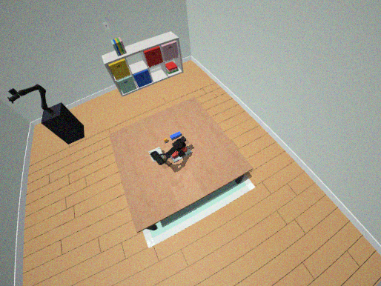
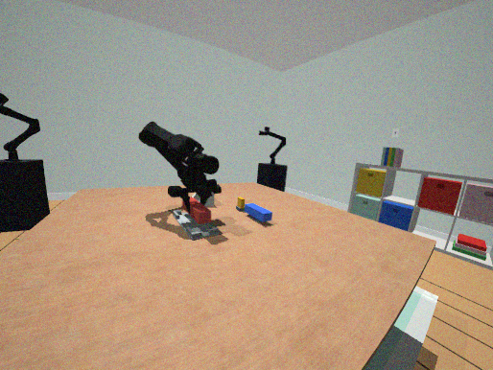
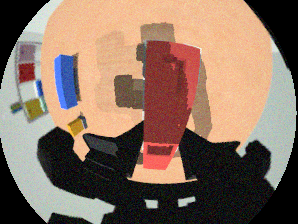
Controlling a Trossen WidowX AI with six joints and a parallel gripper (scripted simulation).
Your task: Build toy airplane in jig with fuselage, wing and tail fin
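My gripper (image 2: 194,198) (image 1: 180,147) (image 3: 160,123) is shut on the red fuselage (image 2: 199,211) (image 1: 182,150) (image 3: 169,96), a long red block. It holds the fuselage low over the far end of the grey jig (image 2: 197,230) (image 1: 177,158); I cannot tell whether the two touch. The blue wing (image 2: 258,212) (image 1: 176,135) (image 3: 65,80) lies flat on the table to the right of the jig. The small yellow tail fin (image 2: 241,202) (image 1: 166,140) (image 3: 77,125) stands close beside the wing. In the wrist view the fuselage hides the jig.
The arm's base sits on a white plate (image 1: 154,151) on the wooden table (image 2: 240,288). Off the table are black stands with camera arms (image 2: 272,173) (image 1: 61,122) and a shelf with coloured bins (image 2: 422,201) (image 1: 144,63).
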